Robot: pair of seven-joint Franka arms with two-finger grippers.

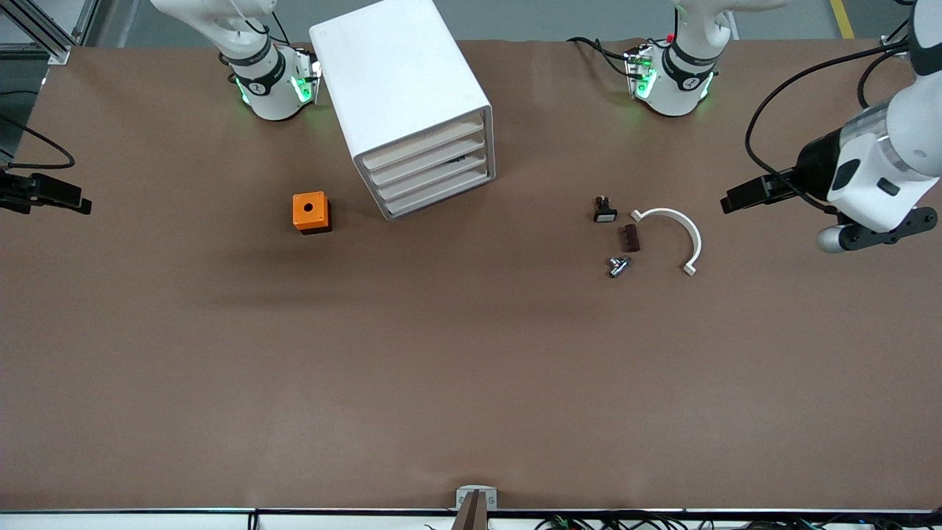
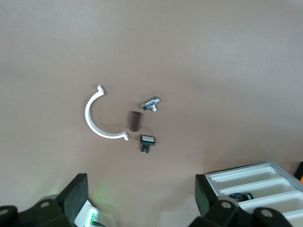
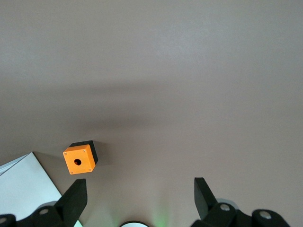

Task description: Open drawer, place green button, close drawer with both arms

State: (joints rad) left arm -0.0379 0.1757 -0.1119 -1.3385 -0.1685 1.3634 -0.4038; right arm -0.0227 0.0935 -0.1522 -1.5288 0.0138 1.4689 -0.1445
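Note:
The white cabinet (image 1: 401, 81) stands between the two arm bases with its four drawers (image 1: 434, 180) all pushed in. A small dark piece with a green tint, which looks like the button (image 2: 240, 196), lies in one of the middle drawers and shows as a dark spot (image 1: 457, 157) there. My left gripper (image 1: 730, 202) hangs open and empty over the table toward the left arm's end; its fingers (image 2: 75, 195) stand wide apart. My right gripper (image 1: 79, 203) hangs open and empty over the right arm's end of the table, its fingers (image 3: 75, 196) spread.
An orange cube with a round hole (image 1: 310, 212) sits beside the cabinet. Between the cabinet and the left gripper lie a black piece with a white face (image 1: 605, 210), a brown block (image 1: 631, 237), a metal fitting (image 1: 618, 266) and a white arc (image 1: 673, 232).

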